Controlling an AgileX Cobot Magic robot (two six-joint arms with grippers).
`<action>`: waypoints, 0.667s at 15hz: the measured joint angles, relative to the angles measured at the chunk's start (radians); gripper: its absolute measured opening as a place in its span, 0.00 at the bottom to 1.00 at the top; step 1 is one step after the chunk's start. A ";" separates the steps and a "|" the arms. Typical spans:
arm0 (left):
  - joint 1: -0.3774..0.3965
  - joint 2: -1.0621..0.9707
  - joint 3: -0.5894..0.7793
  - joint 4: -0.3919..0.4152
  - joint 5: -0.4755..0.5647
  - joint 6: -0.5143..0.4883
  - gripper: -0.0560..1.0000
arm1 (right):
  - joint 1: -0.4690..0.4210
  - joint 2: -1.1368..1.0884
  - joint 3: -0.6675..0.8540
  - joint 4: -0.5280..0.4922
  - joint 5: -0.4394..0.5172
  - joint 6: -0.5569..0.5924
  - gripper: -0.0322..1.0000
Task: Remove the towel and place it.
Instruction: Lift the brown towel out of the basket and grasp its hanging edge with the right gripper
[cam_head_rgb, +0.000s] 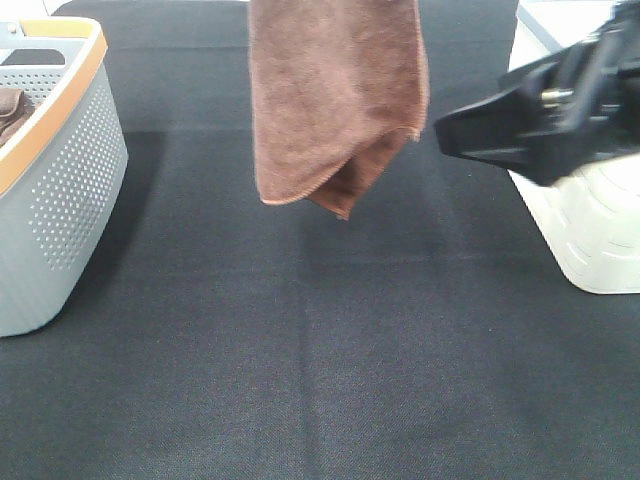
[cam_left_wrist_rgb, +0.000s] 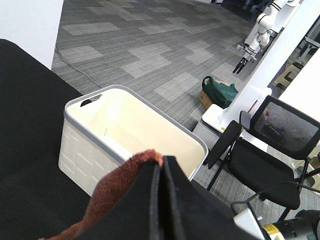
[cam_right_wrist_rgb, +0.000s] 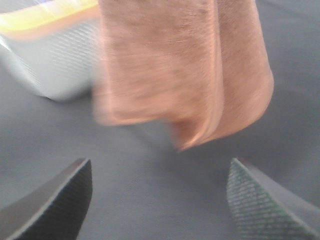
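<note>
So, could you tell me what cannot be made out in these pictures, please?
Towel: top cut off by the high view's upper edge; blurred in the right wrist view, so no tag shows.
Left gripper: outside the high view; its jaws hide how much cloth is pinched.
Grey basket: contents cut off by the high view's left edge.
White bin: partly behind the right gripper, high view.

From where I stand, the right gripper (cam_right_wrist_rgb: 160, 165) ends in two dark grey fingers (cam_right_wrist_rgb: 55, 200), each a curved wedge narrowing to a blunt tip, with inner faces covered in a fine cross-hatched grip texture. Behind them the right arm's housing (cam_head_rgb: 540, 120) is black and angular, built of chunky bevelled blocks, with a small silvery metal fitting (cam_head_rgb: 556, 96) set into it. The left gripper (cam_left_wrist_rgb: 161, 166) has flat matte-black fingers (cam_left_wrist_rgb: 149, 200), smooth-sided slabs with straight edges
</note>
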 joint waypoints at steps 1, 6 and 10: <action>0.000 0.000 0.000 0.000 0.000 0.000 0.05 | 0.042 0.027 -0.010 -0.084 -0.065 0.103 0.72; 0.000 0.000 0.000 -0.017 -0.028 0.000 0.05 | 0.079 0.120 -0.064 -0.060 -0.098 0.171 0.67; 0.000 0.000 0.000 -0.018 -0.031 0.000 0.05 | 0.206 0.190 -0.078 -0.051 -0.189 0.142 0.65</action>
